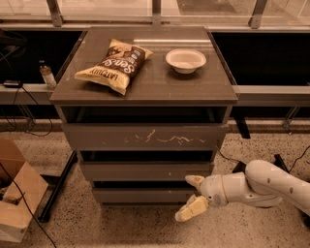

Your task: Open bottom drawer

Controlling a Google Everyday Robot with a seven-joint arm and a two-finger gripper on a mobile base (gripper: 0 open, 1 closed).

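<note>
We are in the approach step: our gripper [193, 195] sits at the 3 o'clock end of the shut bottom drawer [140, 195], jaws spread wide, holding nothing. Next we must catch its top edge and pull toward 6 o'clock.

**Robot test area of lab or office kind.** A plain cabinet [145, 138] stands on a speckled terrazzo floor [121, 227], with a metal-framed glazed partition [101, 7] behind it at 12 o'clock. Loose cables [24, 104] trail at 9 o'clock near a small bottle [47, 75]. A cardboard box [17, 203] sits at 7 o'clock. The surface [150, 85] carries a chip bag [114, 65] and a bowl [185, 60]. The gripper [193, 195], jaws spread, hangs at 5 o'clock, just beside the bottom drawer [140, 195].
</note>
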